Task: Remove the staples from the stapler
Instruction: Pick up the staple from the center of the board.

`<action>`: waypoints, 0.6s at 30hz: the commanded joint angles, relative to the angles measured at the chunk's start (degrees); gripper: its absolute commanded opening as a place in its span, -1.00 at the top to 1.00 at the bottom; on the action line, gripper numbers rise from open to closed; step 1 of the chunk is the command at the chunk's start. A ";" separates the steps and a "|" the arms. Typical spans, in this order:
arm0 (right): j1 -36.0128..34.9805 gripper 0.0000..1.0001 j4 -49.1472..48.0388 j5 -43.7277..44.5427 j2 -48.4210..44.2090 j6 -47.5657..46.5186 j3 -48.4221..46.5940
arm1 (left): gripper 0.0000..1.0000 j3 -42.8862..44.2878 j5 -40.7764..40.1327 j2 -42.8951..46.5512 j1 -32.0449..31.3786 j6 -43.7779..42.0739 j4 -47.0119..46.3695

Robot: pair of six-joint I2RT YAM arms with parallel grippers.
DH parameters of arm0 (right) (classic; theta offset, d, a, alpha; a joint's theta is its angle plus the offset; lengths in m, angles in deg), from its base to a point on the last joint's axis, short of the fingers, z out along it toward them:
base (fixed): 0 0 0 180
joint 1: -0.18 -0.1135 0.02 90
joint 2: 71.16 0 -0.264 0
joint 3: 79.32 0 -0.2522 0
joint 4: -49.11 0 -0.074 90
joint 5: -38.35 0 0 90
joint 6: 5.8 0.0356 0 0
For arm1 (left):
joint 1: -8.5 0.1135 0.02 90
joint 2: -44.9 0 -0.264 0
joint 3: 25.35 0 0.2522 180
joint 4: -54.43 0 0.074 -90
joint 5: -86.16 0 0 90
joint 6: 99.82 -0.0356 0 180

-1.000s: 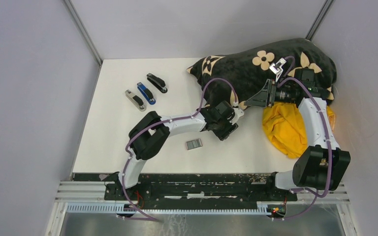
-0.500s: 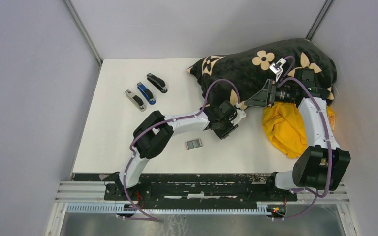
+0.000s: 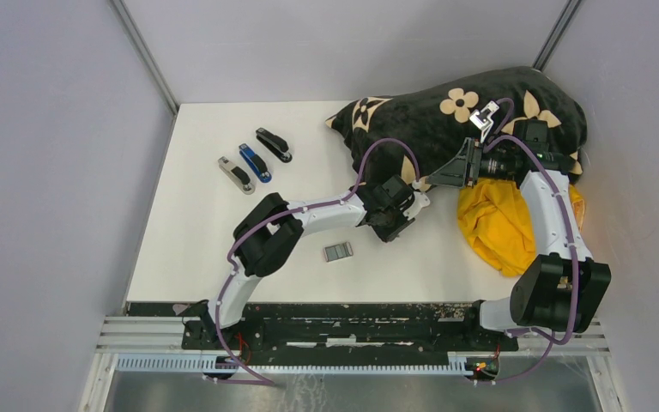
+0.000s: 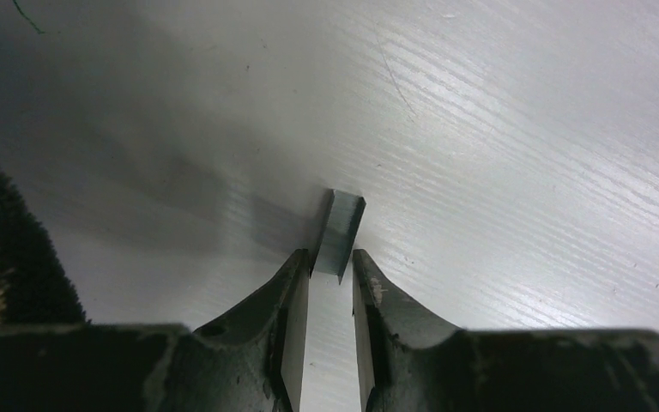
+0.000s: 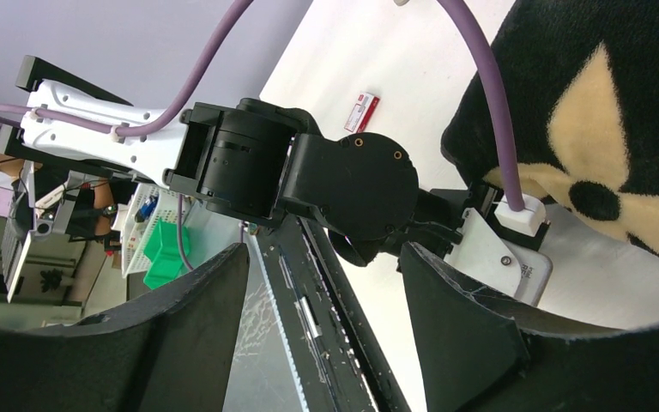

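Note:
A short grey strip of staples (image 4: pixel 341 232) lies on the white table (image 4: pixel 523 129). My left gripper (image 4: pixel 330 262) is low over it, and the strip's near end sits between the two fingertips. The jaws stand narrow. The left finger (image 4: pixel 296 283) is against the strip, and a thin gap shows at the right finger (image 4: pixel 369 292). From above, the left gripper (image 3: pixel 395 215) is by the blanket's edge. Three staplers lie closed at the far left: grey (image 3: pixel 235 174), blue (image 3: pixel 255 162), black (image 3: pixel 273 144). My right gripper (image 5: pixel 322 283) hangs open and empty over the blanket.
A black flowered blanket (image 3: pixel 463 112) fills the back right. A yellow cloth (image 3: pixel 498 227) lies under the right arm. A small white-and-red box (image 3: pixel 337 251) sits near the front middle. The blanket's dark edge (image 4: pixel 0 257) is just behind the left gripper.
The left gripper's jaws have narrowed around the strip, and its wrist has edged a little toward the blanket. The right arm has not moved.

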 commanded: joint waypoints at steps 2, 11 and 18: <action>0.21 -0.44 -2.13 -2.30 0.04 0.28 0.11 | 0.44 1.76 2.93 -0.92 -0.38 -2.02 1.05; 0.07 -0.44 -2.45 -1.67 -0.04 0.29 0.53 | 0.60 -3.25 2.76 2.74 -0.25 1.92 -4.38; -1.46 -0.44 -2.51 1.60 -1.08 -0.73 1.27 | 0.72 -14.35 3.23 11.88 -0.02 8.66 -15.48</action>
